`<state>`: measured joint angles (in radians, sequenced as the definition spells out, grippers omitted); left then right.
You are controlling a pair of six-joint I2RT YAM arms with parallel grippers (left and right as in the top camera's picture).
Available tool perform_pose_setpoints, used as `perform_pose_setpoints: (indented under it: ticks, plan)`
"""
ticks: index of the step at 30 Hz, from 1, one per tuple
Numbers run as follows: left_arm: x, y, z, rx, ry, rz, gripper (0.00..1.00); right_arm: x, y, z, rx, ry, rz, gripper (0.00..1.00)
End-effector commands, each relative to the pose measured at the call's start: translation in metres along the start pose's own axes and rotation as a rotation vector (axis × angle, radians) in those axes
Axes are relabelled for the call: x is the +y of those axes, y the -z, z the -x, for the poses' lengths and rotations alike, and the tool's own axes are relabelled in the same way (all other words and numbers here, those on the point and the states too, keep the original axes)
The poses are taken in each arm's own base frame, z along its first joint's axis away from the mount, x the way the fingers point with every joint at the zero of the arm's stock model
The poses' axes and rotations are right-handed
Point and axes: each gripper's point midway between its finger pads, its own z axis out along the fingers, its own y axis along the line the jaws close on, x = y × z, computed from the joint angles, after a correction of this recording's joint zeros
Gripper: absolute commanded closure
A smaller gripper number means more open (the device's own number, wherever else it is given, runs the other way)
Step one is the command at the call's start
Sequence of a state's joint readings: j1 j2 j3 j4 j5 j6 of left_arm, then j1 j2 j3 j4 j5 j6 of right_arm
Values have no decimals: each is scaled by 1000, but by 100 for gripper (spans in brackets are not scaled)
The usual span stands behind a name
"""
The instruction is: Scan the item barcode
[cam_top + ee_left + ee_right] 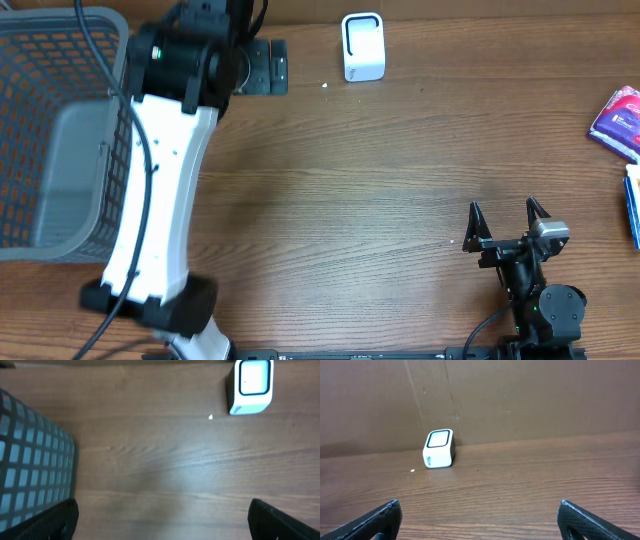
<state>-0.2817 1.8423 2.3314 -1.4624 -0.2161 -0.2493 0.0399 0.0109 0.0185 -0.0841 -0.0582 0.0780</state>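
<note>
Left tool released, empty, over the desk between basket and scanner. Right tool released, empty, by the near edge. Packet lies at the desk's right edge, well apart from both tools.

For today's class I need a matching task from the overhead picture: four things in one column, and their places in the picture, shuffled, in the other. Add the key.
Things:
1. white scanner
2. grey basket
3. purple packet
4. right pincer

Places:
A. bottom right
B. left side
C. top middle
D. right edge, upper half

Pairs: 1-C, 2-B, 3-D, 4-A.
</note>
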Motion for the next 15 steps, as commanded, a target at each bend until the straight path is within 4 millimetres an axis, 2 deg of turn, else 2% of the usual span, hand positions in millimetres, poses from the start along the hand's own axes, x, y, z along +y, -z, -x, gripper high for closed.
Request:
perform_pose_setpoints:
  ticks: [1, 7, 15]
  plan:
    - [2, 11, -30, -24, -91, -38, 0, -3, 0, -2, -2, 0, -14, 0]
    - [3, 22, -85, -73, -196, -135, 0, -3, 0, -2, -2, 0, -14, 0]
    - [22, 34, -174, -177, -179, -190, 0, -3, 0, -2, -2, 0, -14, 0]
